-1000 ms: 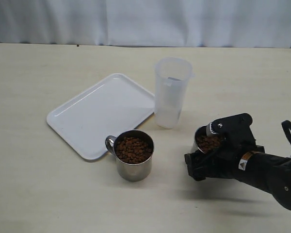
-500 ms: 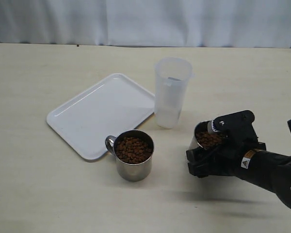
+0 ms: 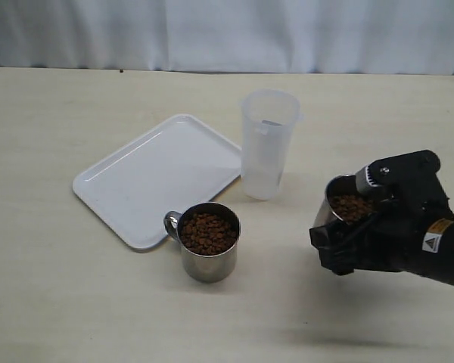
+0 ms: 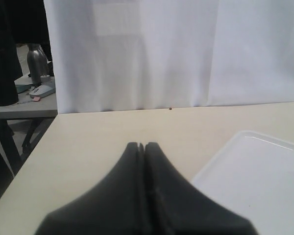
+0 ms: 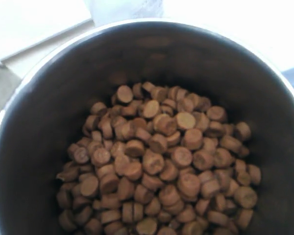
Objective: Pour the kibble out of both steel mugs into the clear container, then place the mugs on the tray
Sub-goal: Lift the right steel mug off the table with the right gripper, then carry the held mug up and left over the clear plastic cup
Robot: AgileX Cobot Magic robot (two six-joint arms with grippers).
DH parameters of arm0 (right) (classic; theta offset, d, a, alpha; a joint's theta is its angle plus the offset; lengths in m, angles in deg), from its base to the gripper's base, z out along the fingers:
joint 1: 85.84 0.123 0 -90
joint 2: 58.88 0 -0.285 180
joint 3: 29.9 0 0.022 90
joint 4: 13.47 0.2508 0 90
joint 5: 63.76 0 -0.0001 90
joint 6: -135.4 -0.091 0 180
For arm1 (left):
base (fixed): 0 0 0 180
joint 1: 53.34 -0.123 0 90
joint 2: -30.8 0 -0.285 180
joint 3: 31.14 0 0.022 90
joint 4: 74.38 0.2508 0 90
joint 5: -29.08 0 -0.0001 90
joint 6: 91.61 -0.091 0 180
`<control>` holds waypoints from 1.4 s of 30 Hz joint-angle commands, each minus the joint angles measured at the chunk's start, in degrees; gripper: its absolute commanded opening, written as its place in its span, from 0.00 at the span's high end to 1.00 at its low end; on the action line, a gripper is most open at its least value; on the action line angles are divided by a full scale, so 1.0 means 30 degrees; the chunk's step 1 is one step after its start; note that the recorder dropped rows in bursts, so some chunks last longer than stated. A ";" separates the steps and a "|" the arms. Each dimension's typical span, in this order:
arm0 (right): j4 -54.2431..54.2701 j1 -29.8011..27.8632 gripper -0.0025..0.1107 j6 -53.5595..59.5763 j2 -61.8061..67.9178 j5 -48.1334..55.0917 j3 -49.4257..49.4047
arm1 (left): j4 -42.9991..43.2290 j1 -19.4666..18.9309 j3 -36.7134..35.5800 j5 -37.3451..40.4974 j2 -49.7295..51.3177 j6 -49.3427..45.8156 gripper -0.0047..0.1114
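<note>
One steel mug (image 3: 206, 248) full of kibble (image 3: 207, 232) stands on the table in front of the tray (image 3: 147, 178). The second steel mug (image 3: 337, 206), also holding kibble (image 3: 352, 206), is gripped by my right gripper (image 3: 356, 221) and hangs above the table, right of the clear container (image 3: 268, 144). In the right wrist view this mug's inner wall (image 5: 137, 54) and its kibble (image 5: 157, 166) fill the picture; the fingers are hidden. My left gripper (image 4: 142, 145) is shut on nothing, held level well above the table. It is outside the exterior view.
A white curtain (image 3: 227, 34) hangs behind the table's far edge. The left wrist view shows the table's side edge and, beyond it, another table (image 4: 19, 105) with a metal flask (image 4: 36, 61).
My right gripper has risen and moved right with its mug, which has come up off the table. The other mug, container and tray have stayed put.
</note>
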 commanded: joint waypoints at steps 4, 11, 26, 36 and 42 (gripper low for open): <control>-0.0111 -0.2880 0.94 0.0225 -0.2566 0.4502 0.1121 | -0.0025 0.0001 0.0166 -0.0245 0.0011 0.0037 0.96; -0.0111 -0.4567 0.94 0.0225 -0.2610 0.3620 0.0864 | -0.0025 0.0001 0.0166 -0.0245 0.0011 0.0037 0.96; 0.0018 -0.4523 0.94 -0.3056 -0.6581 0.0637 -0.0879 | -0.0025 0.0001 0.0166 -0.0245 0.0011 0.0037 0.96; -0.0091 -0.4523 0.94 -0.2523 -0.6002 0.5159 0.1094 | -0.0025 0.0001 0.0166 -0.0380 0.0011 0.0037 0.96; -0.0091 -0.4523 0.94 -0.2379 -0.5458 0.5495 0.1300 | -0.0025 0.0001 0.0166 -0.0380 0.0011 0.0037 0.96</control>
